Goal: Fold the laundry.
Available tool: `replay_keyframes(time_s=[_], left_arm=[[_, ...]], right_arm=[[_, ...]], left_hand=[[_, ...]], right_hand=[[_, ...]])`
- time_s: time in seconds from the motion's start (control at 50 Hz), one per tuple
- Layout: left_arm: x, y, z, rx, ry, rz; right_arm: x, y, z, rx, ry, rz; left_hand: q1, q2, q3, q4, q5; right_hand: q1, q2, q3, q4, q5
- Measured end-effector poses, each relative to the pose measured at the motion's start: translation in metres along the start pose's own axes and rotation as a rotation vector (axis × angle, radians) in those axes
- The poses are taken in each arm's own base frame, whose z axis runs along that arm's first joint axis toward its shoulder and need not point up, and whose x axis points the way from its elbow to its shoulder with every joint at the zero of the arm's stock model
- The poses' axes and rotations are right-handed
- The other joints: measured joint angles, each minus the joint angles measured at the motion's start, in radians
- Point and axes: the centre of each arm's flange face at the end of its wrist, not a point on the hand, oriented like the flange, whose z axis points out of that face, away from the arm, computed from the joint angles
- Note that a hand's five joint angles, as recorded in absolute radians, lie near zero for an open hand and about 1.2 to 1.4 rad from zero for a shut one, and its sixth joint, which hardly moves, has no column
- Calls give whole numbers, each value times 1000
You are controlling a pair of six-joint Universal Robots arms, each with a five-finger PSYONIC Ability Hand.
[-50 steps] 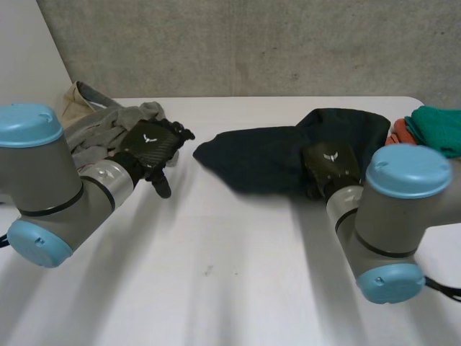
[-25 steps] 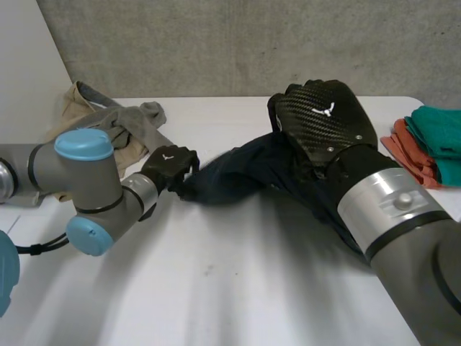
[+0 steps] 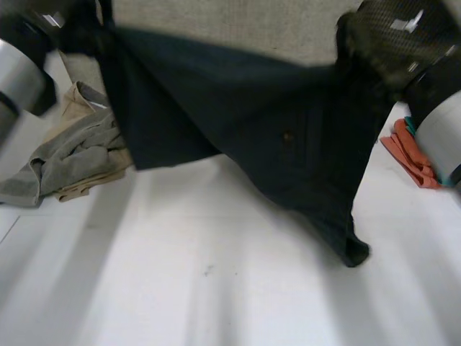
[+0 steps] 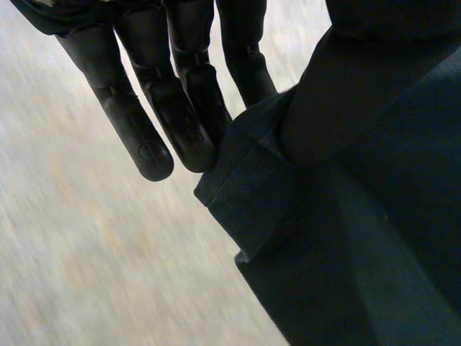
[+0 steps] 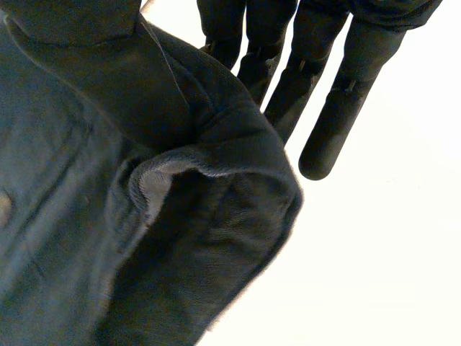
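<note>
A dark navy garment (image 3: pixel 259 137) hangs spread in the air between my two hands, its lower end (image 3: pixel 353 249) just above the white table (image 3: pixel 216 288). My left hand (image 3: pixel 75 29) is raised at the garment's upper left corner. In the left wrist view a hemmed corner (image 4: pixel 245 194) is pinched between the thumb and the straight fingers (image 4: pixel 180 108). My right hand (image 3: pixel 392 40) is raised at the upper right corner. In the right wrist view a thick folded edge (image 5: pixel 216 158) is pinched between its thumb and fingers (image 5: pixel 324 94).
A heap of grey and beige clothes (image 3: pixel 72 158) lies at the table's left, partly behind the hanging garment. Folded orange cloth (image 3: pixel 407 155) lies at the right edge. A concrete wall (image 3: pixel 230 29) stands behind the table.
The left hand reached the garment's left end and shut on it. Both hands then rose, lifting the garment off the table and stretching it wide between them.
</note>
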Motion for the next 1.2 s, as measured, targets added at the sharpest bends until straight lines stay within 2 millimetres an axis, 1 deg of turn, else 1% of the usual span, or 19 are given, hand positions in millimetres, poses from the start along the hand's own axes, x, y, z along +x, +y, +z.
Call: replay_keyframes(time_s=[0.08,0.12,0.18,0.24,0.34,0.36,0.44,0.5,0.54,0.58,0.66,0.72,0.76,0.8,0.86,0.92,1.0,1.14,1.2], left_arm=[[1,-44,-22,92,-5,16],[1,-52,-29,97,-5,17],[2,-47,-32,68,-3,12],[4,-31,-31,6,1,3],[5,36,-11,-184,0,-24],[5,45,-7,-205,-1,-26],[2,91,24,-279,-13,-16],[-1,103,53,-232,-22,17],[-3,99,70,-164,-28,38],[-6,83,93,-21,-44,68],[-14,35,123,305,-87,103],[-20,1,130,506,-117,96],[-22,-13,128,573,-127,78],[-22,-19,124,598,-130,56],[-21,-16,117,577,-129,32],[-17,-1,109,509,-122,14],[-9,33,94,373,-108,-4],[18,117,56,56,-55,-38],[28,148,37,-75,-32,-40]], right_arm=[[23,-19,6,12,22,-36],[33,-21,10,1,29,-45],[42,-14,18,-37,29,-48],[51,5,30,-104,19,-43],[52,62,58,-247,-32,-8],[51,68,61,-256,-37,-5],[47,99,87,-261,-41,-3],[46,107,112,-180,9,-25],[49,104,125,-110,57,-42],[56,93,143,25,145,-68],[72,55,167,346,322,-102],[78,28,172,531,402,-108],[78,18,172,595,423,-107],[77,13,172,620,427,-104],[74,18,174,598,412,-100],[67,35,176,521,379,-94],[54,76,175,358,316,-85],[16,159,152,67,156,-86],[1,185,138,-19,91,-96]], left_hand=[[0,0,2,0,0],[0,0,3,0,0],[0,0,3,0,0],[0,0,3,0,0],[0,3,3,0,0],[0,4,3,0,0],[0,5,3,0,0],[0,5,3,0,0],[0,5,3,1,0],[0,6,3,1,0],[0,6,3,1,0],[0,6,3,1,0],[0,6,3,1,0],[0,6,3,1,0],[0,6,3,1,0],[0,6,3,1,0],[0,6,3,1,0],[0,6,3,1,4],[0,6,3,1,6]], right_hand=[[0,0,4,0,0],[0,0,5,0,0],[0,0,5,0,0],[0,0,5,0,0],[0,0,5,0,0],[0,0,5,0,0],[0,0,5,0,0],[0,0,5,0,0],[0,0,5,0,0],[0,0,5,1,0],[0,0,5,3,0],[0,0,5,3,0],[0,0,5,3,0],[0,0,5,3,0],[0,0,5,3,2],[0,0,5,3,4],[0,0,5,3,4],[0,0,5,3,4],[0,0,6,3,4]])
